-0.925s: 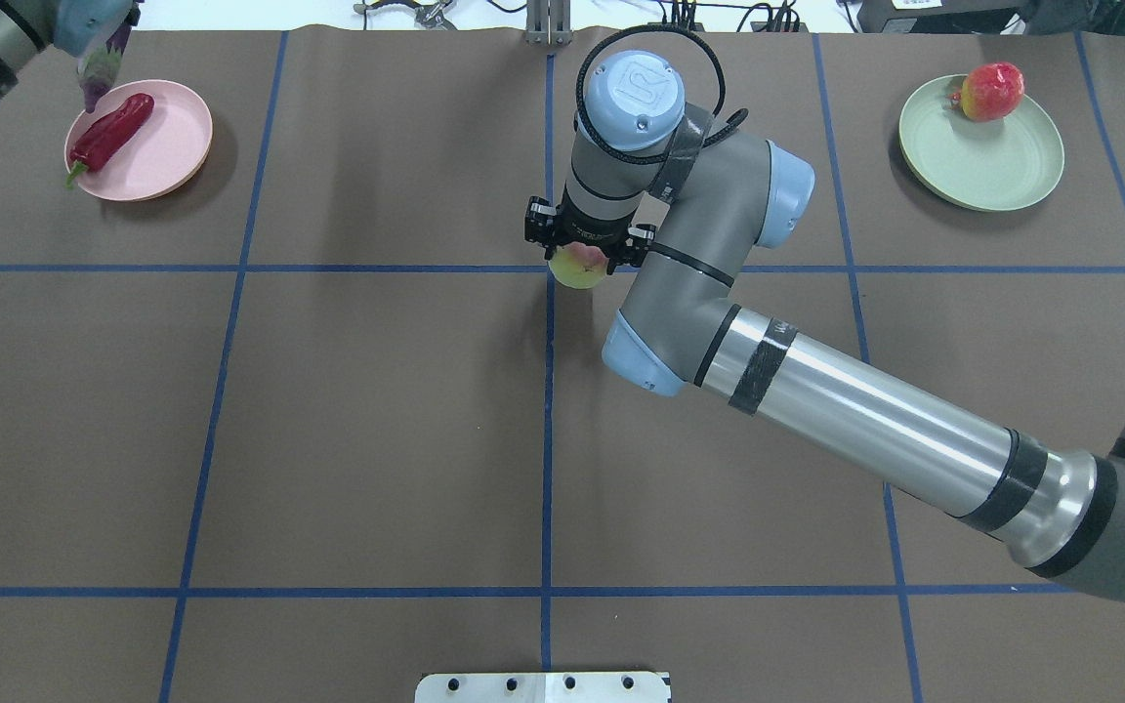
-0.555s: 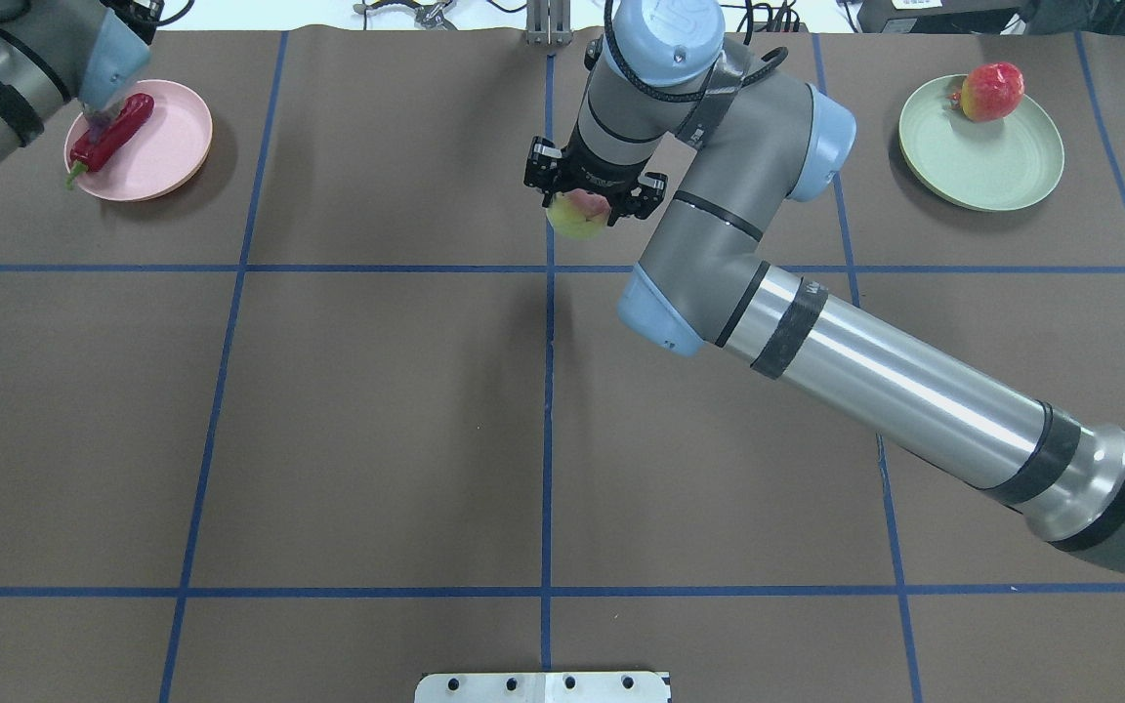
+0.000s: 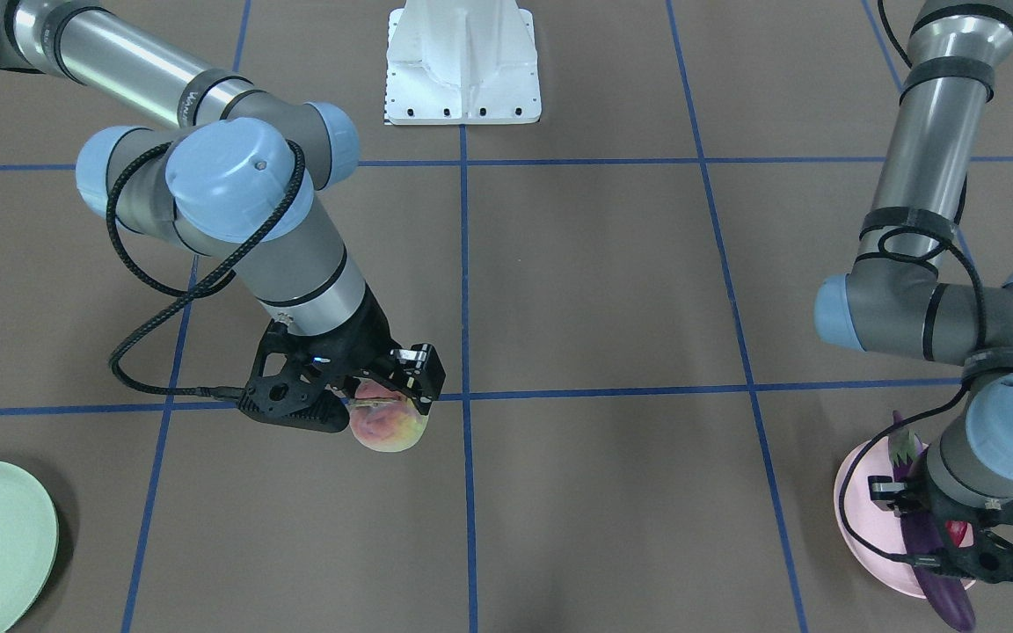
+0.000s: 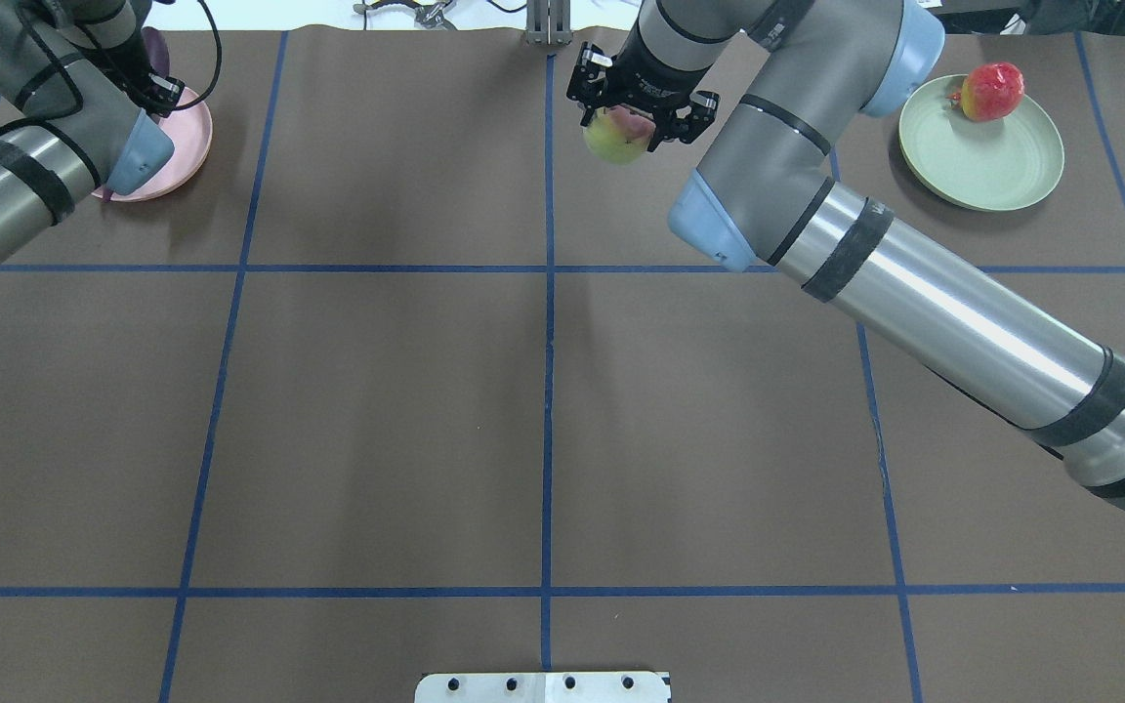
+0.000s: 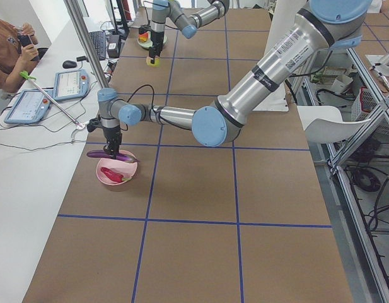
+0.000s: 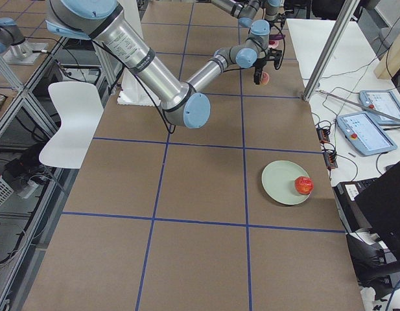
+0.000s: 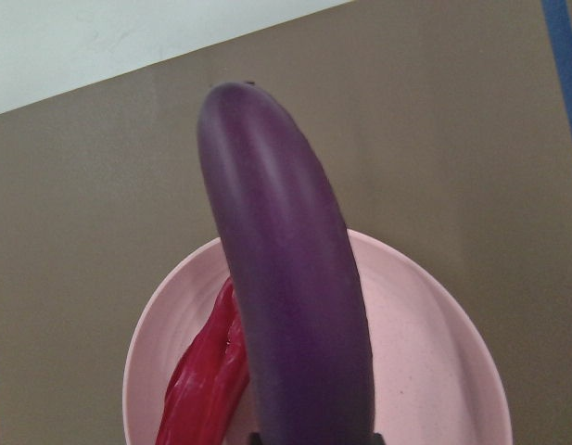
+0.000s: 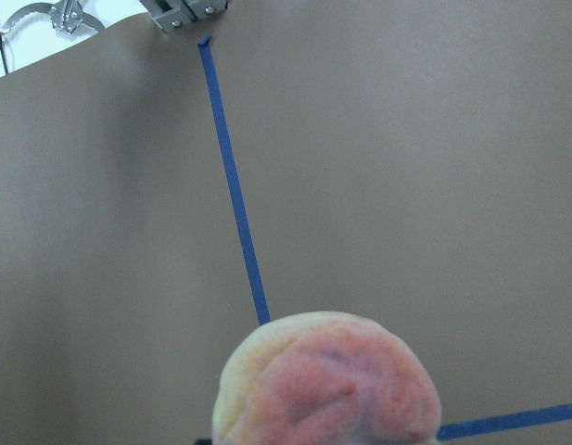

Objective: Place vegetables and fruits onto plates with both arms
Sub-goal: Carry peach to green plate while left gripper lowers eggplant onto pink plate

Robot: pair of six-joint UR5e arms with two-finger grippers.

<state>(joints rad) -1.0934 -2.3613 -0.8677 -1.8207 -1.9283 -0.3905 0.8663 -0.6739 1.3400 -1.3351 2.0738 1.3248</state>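
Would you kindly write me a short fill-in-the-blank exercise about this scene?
The right gripper holds the ____.
The left gripper holds the ____ over the pink plate.
On the green plate lies the ____.
A red ____ lies on the pink plate.
Missing: peach; eggplant; pomegranate; chili pepper.

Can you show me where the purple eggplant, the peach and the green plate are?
long glossy purple eggplant [image 7: 286, 306]: left wrist view, middle of its body.
round pink-yellow peach [image 4: 614, 143]: overhead view, its visible yellowish side.
pale mint green oval plate [image 4: 987, 166]: overhead view, bare middle of the plate.
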